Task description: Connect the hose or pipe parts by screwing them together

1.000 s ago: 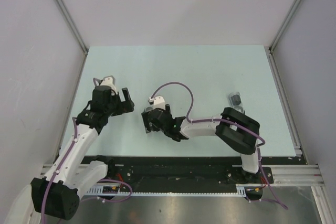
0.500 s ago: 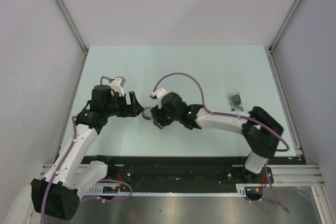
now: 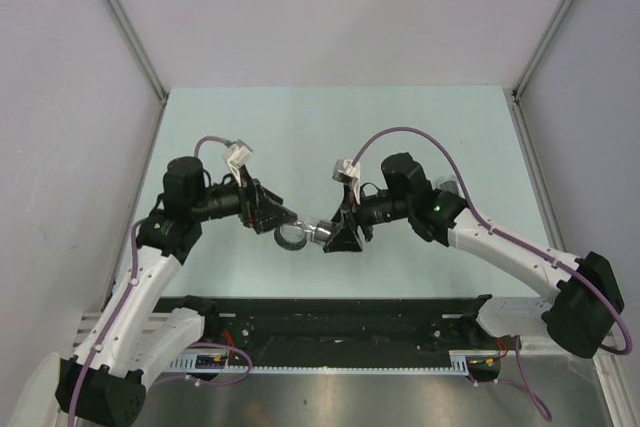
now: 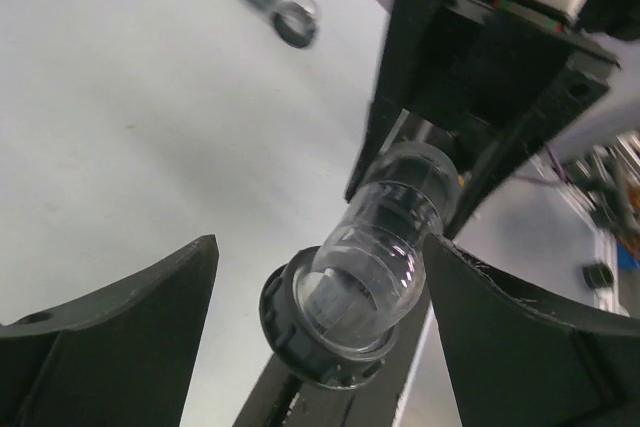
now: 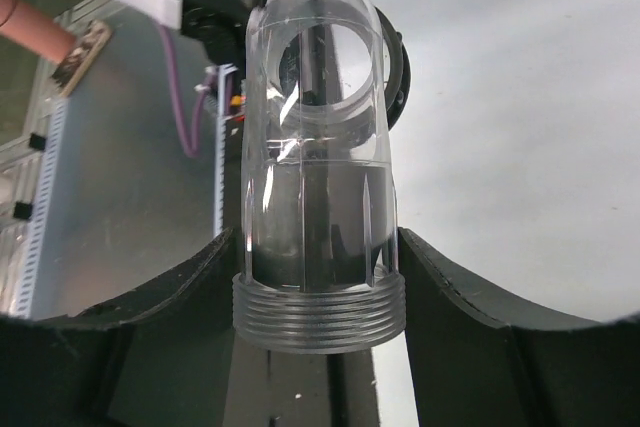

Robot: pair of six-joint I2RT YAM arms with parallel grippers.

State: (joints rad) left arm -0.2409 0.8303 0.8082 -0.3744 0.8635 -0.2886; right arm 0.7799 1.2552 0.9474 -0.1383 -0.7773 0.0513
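Right wrist view: my right pincer clamps the clear pipe just above its threaded collar. Its dark ring sits inside my left pincer, which is spread wide, with a gap on one side. We meet over the table toward 6 o'clock, near its front edge; bare surface lies toward 12. The second fitting lies toward 3 o'clock.

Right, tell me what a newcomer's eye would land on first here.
A clear tube held over the near middle of the table catches the eye first. The right hand is shut on its threaded end, and its dark ring end sits between the open fingers of the left hand. A second fitting lies alone on the table to the right.
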